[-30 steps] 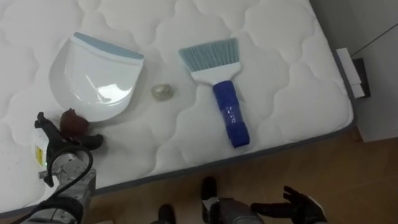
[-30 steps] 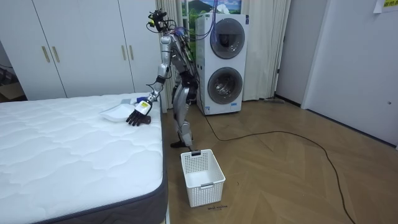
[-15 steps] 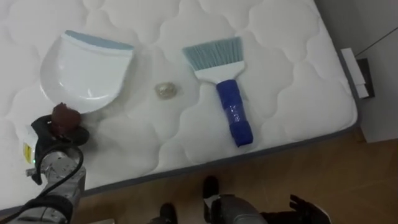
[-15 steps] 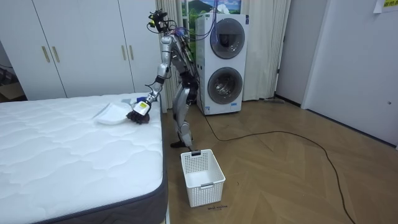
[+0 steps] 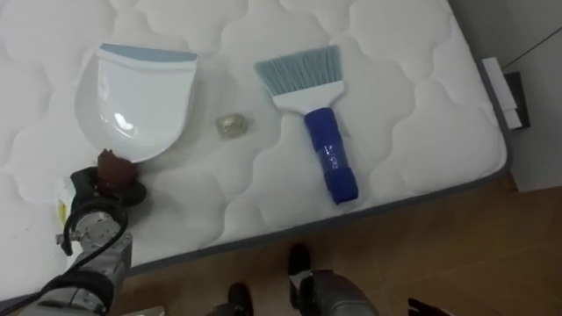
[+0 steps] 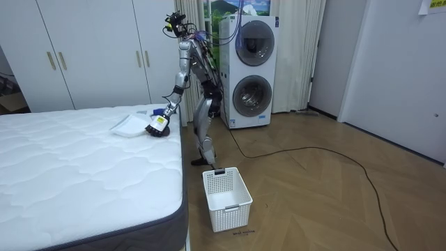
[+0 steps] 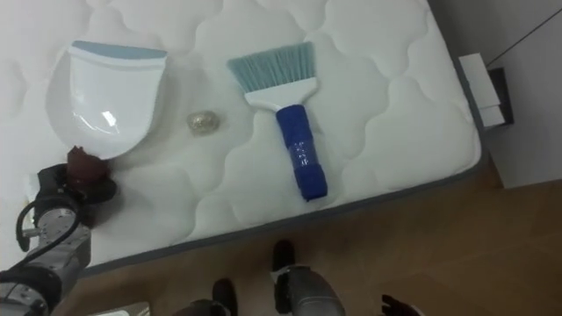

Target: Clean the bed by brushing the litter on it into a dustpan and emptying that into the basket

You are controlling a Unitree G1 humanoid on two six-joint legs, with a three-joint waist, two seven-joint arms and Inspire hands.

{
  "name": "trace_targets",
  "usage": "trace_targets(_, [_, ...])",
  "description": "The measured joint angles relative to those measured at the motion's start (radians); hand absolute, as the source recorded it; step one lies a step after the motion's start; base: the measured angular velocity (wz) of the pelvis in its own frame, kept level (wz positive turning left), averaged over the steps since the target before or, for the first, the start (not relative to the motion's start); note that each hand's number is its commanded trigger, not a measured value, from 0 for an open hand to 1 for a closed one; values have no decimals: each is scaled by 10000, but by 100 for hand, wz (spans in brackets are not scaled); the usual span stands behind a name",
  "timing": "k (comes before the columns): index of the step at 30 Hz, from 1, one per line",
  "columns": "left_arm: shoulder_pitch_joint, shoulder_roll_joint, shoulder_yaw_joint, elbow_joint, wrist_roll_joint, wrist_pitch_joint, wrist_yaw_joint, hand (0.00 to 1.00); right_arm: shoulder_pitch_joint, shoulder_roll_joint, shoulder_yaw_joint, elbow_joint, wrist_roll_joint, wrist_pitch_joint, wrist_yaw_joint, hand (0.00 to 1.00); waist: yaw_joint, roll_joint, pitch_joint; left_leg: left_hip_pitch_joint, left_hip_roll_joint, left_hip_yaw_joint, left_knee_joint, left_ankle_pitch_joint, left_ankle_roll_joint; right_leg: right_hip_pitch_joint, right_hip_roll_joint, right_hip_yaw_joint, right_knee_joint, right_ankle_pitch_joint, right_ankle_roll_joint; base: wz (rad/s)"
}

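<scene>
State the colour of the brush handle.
Brush handle: dark blue; left eye view shows it best.

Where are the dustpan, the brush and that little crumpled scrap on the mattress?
dustpan [image 5: 132, 105], left eye view, on the middle of its white pan.
brush [image 5: 331, 158], left eye view, on its blue handle.
crumpled scrap [image 5: 232, 126], left eye view, on its middle.
</scene>
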Motion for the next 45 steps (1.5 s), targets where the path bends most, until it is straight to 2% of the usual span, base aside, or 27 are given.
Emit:
trace_targets(7, [3,47,-8,6,116,46,15,100,-5,1,0,-1,-57,84,-270,0,15,16,10,39,7,8,-6,0,-1,0,32,55,3,0,-1,0])
trace_targets(15, [16,134,-57,-1,1664,43,218,100,-83,-14,-112,6,-192,28,-249,0,32,167,101,34,16,5,-2,0,-1,6,30,58,-2,10,3,0])
trace_targets(21, [46,152,-402,-39,2849,20,634,100,-115,-12,-635,6,1507,-41,-125,0,250,210,95,35,20,97,-33,0,-1,-41,20,88,0,23,-5,-3])
trace_targets(24, [51,287,-418,-38,3642,-15,926,100,-163,-22,-1434,-9,2672,-98,-115,0,326,232,79,27,8,100,0,0,0,-50,10,88,15,31,-5,0])
trace_targets(28, [113,545,-767,-38,4233,-53,1342,100,-304,-122,-2105,-13,4354,-156,-124,0,332,246,70,6,-6,163,122,2,4,-110,-47,83,148,25,-5,0])
trace_targets(30, [144,563,-793,-38,4577,-49,1646,100,-413,-172,-2437,-6,5060,-144,-156,0,395,257,61,7,4,263,154,2,6,-130,-60,113,198,18,-4,-3])
trace_targets(34, [316,573,-909,-40,5019,-22,2099,100,-608,-205,-3159,-102,6090,-137,-279,0,543,280,-7,53,-9,326,163,-1,13,-151,-63,201,341,9,-23,-3])
trace_targets(35, [462,594,-996,-40,5060,-22,2260,100,-641,-221,-3279,-140,6190,-146,-346,0,551,320,-96,59,-10,345,161,-1,12,-151,-60,210,352,14,-31,0])
trace_targets(37, [717,619,-1042,-37,5125,-22,2462,100,-704,-222,-3455,-153,6371,-154,-474,0,536,324,-209,121,-14,413,160,2,8,-130,-58,252,398,14,-45,-6])
trace_targets(40, [979,681,-1060,-36,5123,-27,2644,100,-749,-231,-3559,-287,6475,-316,-649,0,556,302,-222,202,-23,484,161,1,5,-92,-74,319,486,-10,-62,-1])
trace_targets(44, [1017,831,-1053,-34,4980,-49,2829,100,-811,-234,-3551,-353,6788,-458,-696,0,582,253,-244,170,-20,489,104,8,-10,-76,-29,307,297,42,-31,4])
trace_targets(45, [1027,846,-1051,-34,4966,-53,2845,100,-812,-233,-3548,-353,6820,-493,-693,0,581,249,-244,182,-14,489,105,10,-13,-52,-27,299,290,72,-76,-3])
